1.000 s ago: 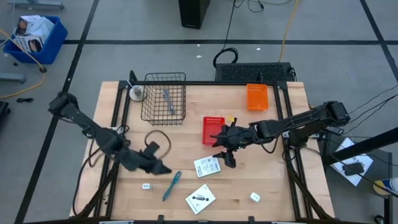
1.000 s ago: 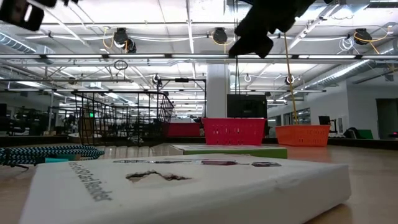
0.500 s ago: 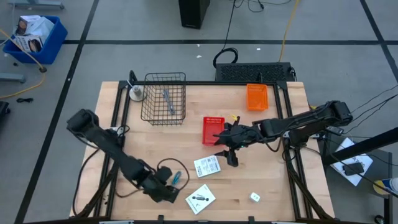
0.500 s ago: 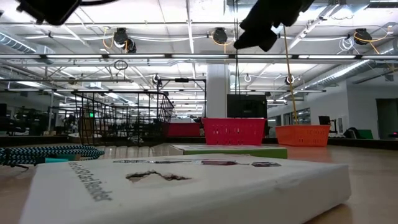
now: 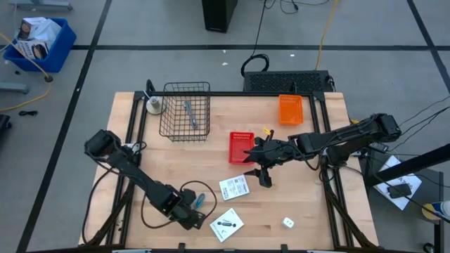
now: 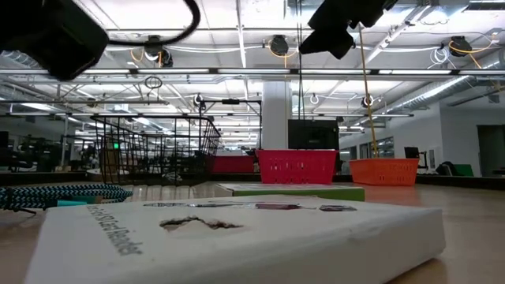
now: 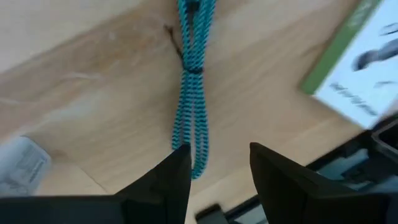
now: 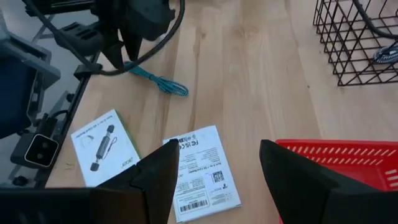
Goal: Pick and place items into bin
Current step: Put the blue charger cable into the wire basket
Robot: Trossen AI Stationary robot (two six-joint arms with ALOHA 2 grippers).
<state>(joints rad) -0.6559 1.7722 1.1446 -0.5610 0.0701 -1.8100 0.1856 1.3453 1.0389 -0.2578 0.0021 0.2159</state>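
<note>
High view: two white packets (image 5: 234, 187) (image 5: 226, 225), one teal cord (image 5: 199, 200).

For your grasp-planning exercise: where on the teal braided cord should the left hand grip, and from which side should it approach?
Grip the teal cord at its doubled, bound middle, coming straight down from above. It lies flat on the table as a thin folded strand, so the open fingers should straddle it across its width. The left hand hangs near its looped end, clear of the packet.

teal cord (image 7: 192, 93) cut off, white packet (image 7: 360, 65) perhaps blurred
</note>
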